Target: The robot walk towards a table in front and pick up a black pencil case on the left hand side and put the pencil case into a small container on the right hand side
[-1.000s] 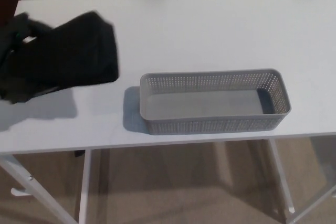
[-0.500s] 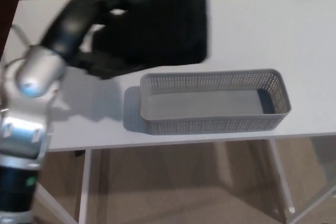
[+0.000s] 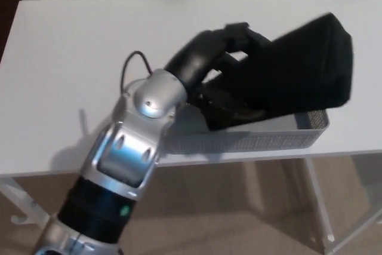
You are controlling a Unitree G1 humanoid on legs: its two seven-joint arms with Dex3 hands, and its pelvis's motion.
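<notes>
Pick done, place pending. Left hand [image 3: 230, 91] is clamped on the soft black fabric pencil case [image 3: 301, 64], which hangs in the air over the right part of the grey perforated plastic container [image 3: 268, 140] on the white table [image 3: 71, 52]. It is not yet inside or released. Against half a second back, arm and case have swung right from behind the container's left end (blurred, fast). Right hand is out of frame.

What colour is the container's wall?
Grey, perforated with small holes; the container shows best in the head view.
</notes>
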